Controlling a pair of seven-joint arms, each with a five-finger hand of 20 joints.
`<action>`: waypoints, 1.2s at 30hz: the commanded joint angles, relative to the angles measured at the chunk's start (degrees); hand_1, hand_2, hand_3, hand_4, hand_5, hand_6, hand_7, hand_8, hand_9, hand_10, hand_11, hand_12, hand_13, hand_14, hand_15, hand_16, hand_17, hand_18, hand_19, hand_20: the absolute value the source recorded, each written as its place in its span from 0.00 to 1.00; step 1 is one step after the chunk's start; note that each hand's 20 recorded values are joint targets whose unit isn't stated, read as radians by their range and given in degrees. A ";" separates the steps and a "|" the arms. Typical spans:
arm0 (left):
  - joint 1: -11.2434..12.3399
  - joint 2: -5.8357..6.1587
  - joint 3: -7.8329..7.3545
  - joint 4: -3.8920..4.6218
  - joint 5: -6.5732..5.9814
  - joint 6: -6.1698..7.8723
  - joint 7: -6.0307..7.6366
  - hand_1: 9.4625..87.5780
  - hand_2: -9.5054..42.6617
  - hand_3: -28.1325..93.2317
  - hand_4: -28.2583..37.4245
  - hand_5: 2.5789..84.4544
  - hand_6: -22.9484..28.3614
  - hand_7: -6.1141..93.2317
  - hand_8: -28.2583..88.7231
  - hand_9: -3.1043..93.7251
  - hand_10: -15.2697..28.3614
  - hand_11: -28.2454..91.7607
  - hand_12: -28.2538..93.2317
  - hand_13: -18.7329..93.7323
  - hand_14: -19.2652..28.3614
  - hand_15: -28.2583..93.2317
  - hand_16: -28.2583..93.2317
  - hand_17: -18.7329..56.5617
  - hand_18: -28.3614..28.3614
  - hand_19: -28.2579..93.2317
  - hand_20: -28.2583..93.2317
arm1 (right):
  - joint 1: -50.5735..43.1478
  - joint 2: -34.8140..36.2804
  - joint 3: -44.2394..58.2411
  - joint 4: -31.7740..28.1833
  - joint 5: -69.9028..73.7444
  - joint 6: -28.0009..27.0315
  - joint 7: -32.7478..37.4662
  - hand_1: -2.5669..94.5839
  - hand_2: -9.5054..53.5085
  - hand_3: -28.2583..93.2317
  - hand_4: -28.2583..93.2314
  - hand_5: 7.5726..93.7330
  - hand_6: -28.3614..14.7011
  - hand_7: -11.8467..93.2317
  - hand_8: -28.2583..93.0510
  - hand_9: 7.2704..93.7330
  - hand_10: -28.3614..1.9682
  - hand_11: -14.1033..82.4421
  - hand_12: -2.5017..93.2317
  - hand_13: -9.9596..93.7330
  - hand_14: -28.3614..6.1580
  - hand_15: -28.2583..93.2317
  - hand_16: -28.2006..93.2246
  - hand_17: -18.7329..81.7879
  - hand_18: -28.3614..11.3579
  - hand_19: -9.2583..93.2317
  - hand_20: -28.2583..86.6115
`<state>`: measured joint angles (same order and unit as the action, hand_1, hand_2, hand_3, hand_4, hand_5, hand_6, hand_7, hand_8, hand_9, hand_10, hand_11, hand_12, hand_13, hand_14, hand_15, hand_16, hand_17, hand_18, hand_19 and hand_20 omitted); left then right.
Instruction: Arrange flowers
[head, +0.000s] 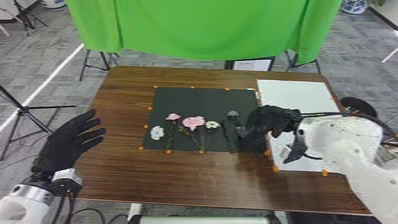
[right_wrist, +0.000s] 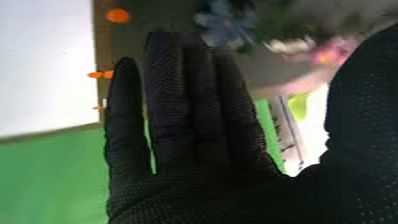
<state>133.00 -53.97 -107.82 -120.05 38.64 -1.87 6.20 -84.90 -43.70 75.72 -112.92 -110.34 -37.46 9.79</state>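
The right hand (head: 270, 121) is over the right edge of the black mat (head: 191, 97), beside a dusky blue flower (head: 233, 114). In the right wrist view this hand (right_wrist: 200, 120) is open, its fingers straight, with the blue flower (right_wrist: 224, 24) beyond the fingertips; white (right_wrist: 289, 46) and pink flowers (right_wrist: 333, 52) are blurred beyond. Left of the blue one on the mat lie a white flower (head: 212, 124), a large pink flower (head: 193, 122), a small pink one (head: 173, 116) and another white one (head: 157, 133). The left hand (head: 62, 145) is open at the table's left edge.
A white sheet (head: 298, 95) with orange markers lies to the right of the mat, partly under the right arm. The brown table (head: 213, 175) extends in front of the mat. A green cloth (head: 195, 25) hangs behind the table, with a framed card (head: 251, 65) below it.
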 joint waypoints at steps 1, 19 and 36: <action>-0.26 -1.77 0.62 -0.24 0.67 -0.80 -0.06 0.20 0.15 0.83 0.00 0.31 0.53 0.26 0.15 0.27 0.63 0.42 0.37 0.32 0.74 0.57 0.22 0.12 0.89 0.59 0.33 | -7.08 -5.95 15.78 0.30 26.93 6.27 0.93 0.17 0.00 0.94 0.00 0.33 0.56 0.42 0.11 0.37 0.49 0.45 0.29 0.44 0.51 0.59 0.37 0.30 0.21 0.59 0.53; -2.92 -5.58 4.30 -0.25 1.89 1.95 5.20 0.18 0.03 0.79 0.00 0.22 0.50 0.24 0.16 0.19 0.56 0.32 0.41 0.26 0.71 0.34 0.28 0.08 0.92 0.52 0.29 | -19.60 -16.03 22.12 1.86 63.78 22.55 -2.52 0.13 0.02 0.93 0.03 0.16 0.62 0.22 0.16 0.16 0.58 0.11 0.27 0.23 0.50 0.15 0.54 0.14 0.14 0.37 0.34; -4.71 -6.32 5.78 0.49 1.55 0.04 5.32 0.18 0.03 0.77 0.00 0.19 0.49 0.26 0.15 0.19 0.57 0.34 0.41 0.27 0.70 0.38 0.27 0.08 0.93 0.54 0.30 | -25.84 -21.33 29.25 -1.79 58.86 23.16 -2.68 0.15 0.01 0.93 0.03 0.20 0.60 0.24 0.16 0.20 0.56 0.16 0.30 0.27 0.52 0.17 0.59 0.13 0.19 0.39 0.35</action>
<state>128.02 -59.53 -102.15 -119.65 40.15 -0.96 11.40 -107.76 -63.11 103.00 -113.44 -51.85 -15.70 8.07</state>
